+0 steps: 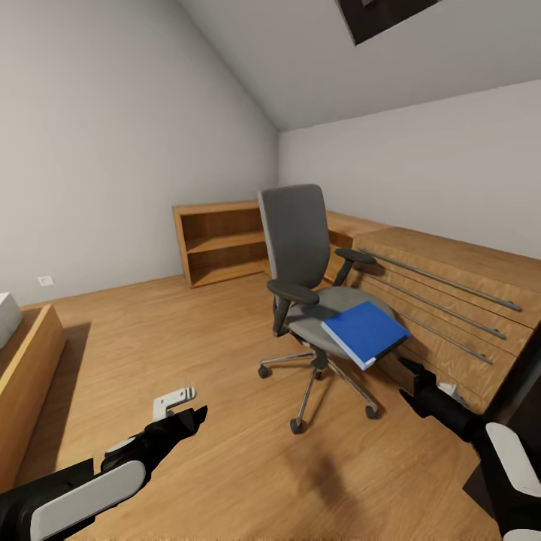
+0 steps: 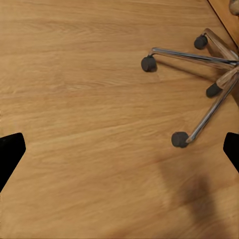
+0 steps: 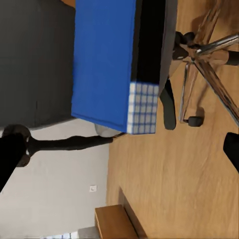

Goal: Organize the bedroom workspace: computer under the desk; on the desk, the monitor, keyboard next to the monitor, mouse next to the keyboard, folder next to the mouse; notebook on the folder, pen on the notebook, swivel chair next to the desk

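The grey swivel chair [image 1: 296, 239] stands mid-room on the wood floor, its chrome base [image 2: 209, 64] also in the left wrist view. The blue folder [image 1: 366, 333] lies on its seat, overhanging the front edge toward my right arm; the right wrist view shows the folder [image 3: 104, 59] close ahead. My right gripper [image 1: 410, 376] hovers just in front of and below the folder, open, fingertips [image 3: 11, 154] wide apart. My left gripper [image 1: 191, 422] hangs low over the floor left of the chair, open with nothing between its fingers [image 2: 11, 155].
A light wooden drawer chest [image 1: 458, 300] with long metal handles runs along the right wall behind the chair. A low wooden open shelf [image 1: 222, 244] stands at the far wall. Another wooden unit [image 1: 26, 376] sits at the left edge. Bare floor lies between.
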Controlling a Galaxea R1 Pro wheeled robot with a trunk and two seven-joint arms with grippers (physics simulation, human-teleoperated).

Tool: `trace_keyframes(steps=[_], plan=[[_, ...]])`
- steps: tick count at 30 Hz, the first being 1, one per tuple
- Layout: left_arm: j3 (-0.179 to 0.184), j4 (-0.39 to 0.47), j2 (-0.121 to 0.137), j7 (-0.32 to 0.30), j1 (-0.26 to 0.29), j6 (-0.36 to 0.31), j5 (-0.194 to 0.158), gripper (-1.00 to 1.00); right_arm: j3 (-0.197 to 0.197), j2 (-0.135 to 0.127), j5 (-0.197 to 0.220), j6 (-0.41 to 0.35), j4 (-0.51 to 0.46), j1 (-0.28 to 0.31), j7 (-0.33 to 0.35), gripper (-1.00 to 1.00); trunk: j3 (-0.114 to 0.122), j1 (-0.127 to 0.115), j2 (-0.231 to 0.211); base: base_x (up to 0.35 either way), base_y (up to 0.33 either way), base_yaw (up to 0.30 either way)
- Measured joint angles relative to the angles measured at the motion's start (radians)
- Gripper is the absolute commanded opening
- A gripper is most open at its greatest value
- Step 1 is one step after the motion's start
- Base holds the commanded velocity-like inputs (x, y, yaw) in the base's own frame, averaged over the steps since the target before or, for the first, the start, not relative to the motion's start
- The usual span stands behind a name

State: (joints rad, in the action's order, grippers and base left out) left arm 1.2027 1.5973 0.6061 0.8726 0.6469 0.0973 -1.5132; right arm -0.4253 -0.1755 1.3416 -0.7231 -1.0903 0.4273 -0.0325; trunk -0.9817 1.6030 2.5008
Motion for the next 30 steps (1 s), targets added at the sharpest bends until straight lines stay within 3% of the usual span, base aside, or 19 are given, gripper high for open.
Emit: trace_keyframes(steps=[4,6,30], plan=[[0.0,0.0,0.0,0.0,0.0,0.001,0.0,1.0,0.001,-0.003,0.065,0.001,0.001,0.0,0.006,1.0,-0.015,0.002,0.001,0.0,0.0,0.0],[0.0,0.0,0.0,0.0,0.0,0.001,0.0,1.0,0.001,-0.004,0.078,0.002,0.001,0.0,0.007,1.0,-0.023,0.003,0.001,0.0,0.0,0.0],[0.0,0.0,-0.01,0.0,0.0,0.001,0.0,1.0,0.002,-0.011,0.08,-0.006,-0.002,0.0,0.012,1.0,-0.116,0.014,0.007,0.0,0.0,0.0]])
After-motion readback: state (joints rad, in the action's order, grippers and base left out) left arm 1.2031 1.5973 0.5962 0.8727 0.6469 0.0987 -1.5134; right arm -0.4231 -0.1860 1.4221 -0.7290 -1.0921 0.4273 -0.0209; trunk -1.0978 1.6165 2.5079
